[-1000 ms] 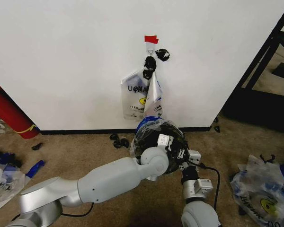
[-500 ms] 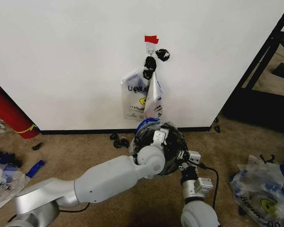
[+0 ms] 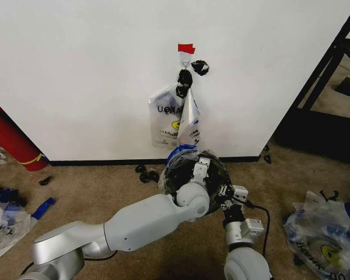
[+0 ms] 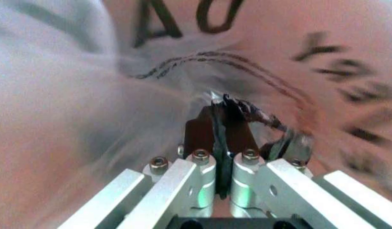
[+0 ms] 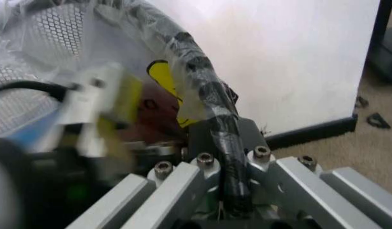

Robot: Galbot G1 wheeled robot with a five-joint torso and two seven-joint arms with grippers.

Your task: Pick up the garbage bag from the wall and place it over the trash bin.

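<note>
The trash bin [image 3: 213, 201], small, round and black, stands on the carpet below the white wall [image 3: 93, 76]. The garbage bag [image 3: 184, 153], see-through with a blue handle, is draped over its mouth. Its dark lettering [image 4: 323, 45] and yellow logo [image 5: 161, 76] show close up. My left gripper [image 3: 203, 165] reaches over the bin from the left and is shut on a fold of the bag's film [image 4: 221, 143]. My right gripper [image 3: 223, 191] sits at the bin's near right rim, shut on the film-covered black rim [image 5: 224, 143].
Other printed bags [image 3: 174, 119] hang from the hook [image 3: 185, 56] under a red tape patch [image 3: 186, 48], with black knotted lumps [image 3: 185, 79]. A red cylinder [image 3: 9, 140] leans at left. Loose bags lie on the floor at right [image 3: 324, 239] and left [image 3: 6, 219]. A black frame [image 3: 332, 70] stands at right.
My left gripper has shifted a little across the bin's mouth, ending slightly nearer the wall, still holding the film. The right gripper has stayed on the rim.
</note>
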